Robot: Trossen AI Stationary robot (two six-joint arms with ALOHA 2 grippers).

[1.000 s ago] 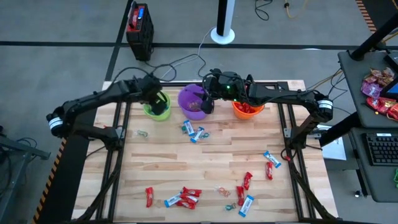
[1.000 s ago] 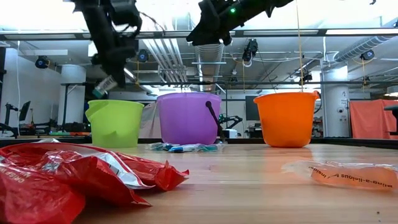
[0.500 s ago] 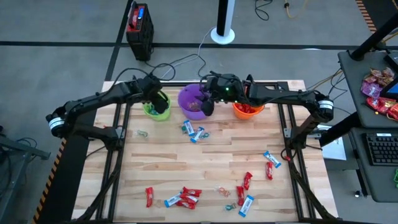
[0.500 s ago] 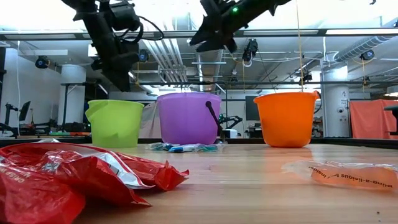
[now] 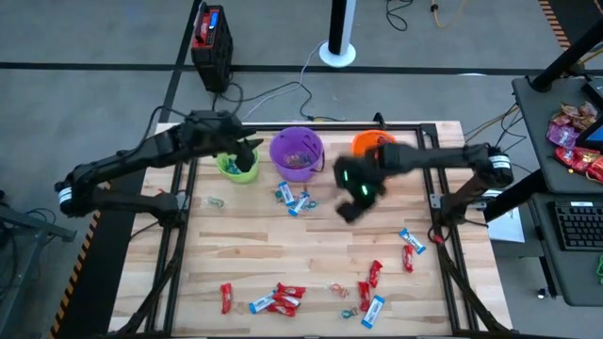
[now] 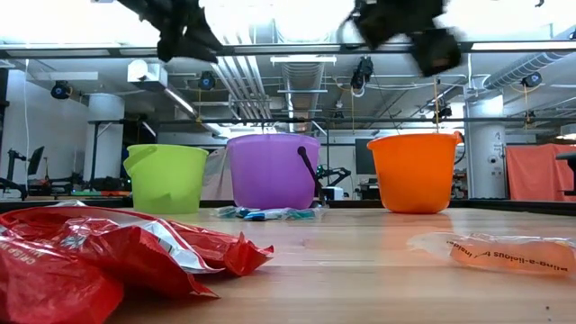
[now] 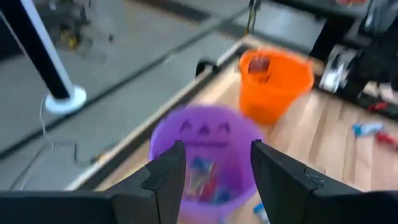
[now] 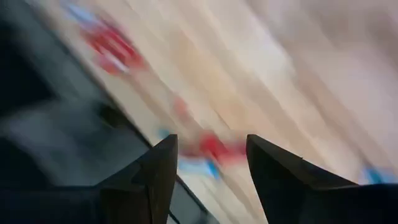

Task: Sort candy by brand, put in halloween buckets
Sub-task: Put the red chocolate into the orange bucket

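You are looking at a butcher-block table (image 5: 311,235) sitting on a grey floor (image 5: 85,104) crossed by dark tape lines. Beyond the table's far edge, a white post on a round base (image 5: 338,42) is standing, with a black box with a red top (image 5: 211,42) resting to its left. To the table's right, a dark desk (image 5: 565,151) is carrying a keyboard (image 5: 577,226). Behind the table, ceiling pipes (image 6: 261,76) are running overhead, a white column (image 6: 103,144) is rising, and a rust-coloured cloth (image 6: 538,171) is hanging.
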